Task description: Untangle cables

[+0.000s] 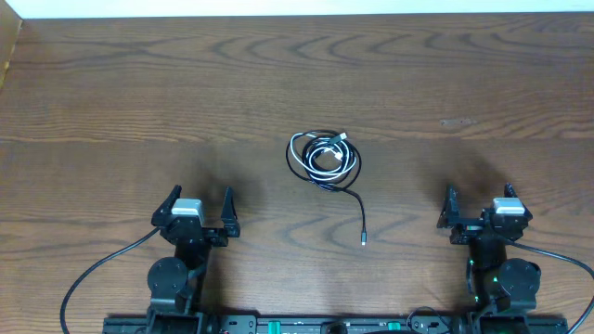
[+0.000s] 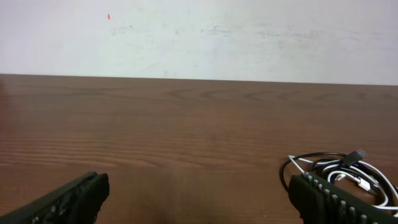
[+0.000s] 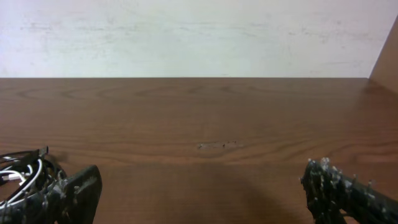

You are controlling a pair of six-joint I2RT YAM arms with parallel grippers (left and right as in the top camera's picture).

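Three cables [image 1: 323, 160] lie tangled in one coil at the centre of the counter [image 1: 111, 93], one black tail [image 1: 361, 215] trailing toward 5 o'clock. I see the left pincer [image 1: 201, 193] at 8 o'clock and the right pincer [image 1: 480, 197] at 4 o'clock, both spread and empty. Nothing is separated yet.

Brown wood table [image 1: 111, 93]; cables [image 1: 323, 160] lie on it in one tangled coil, ahead of and between left gripper [image 1: 199, 199] and right gripper [image 1: 480, 199], one black tail trailing back toward them.
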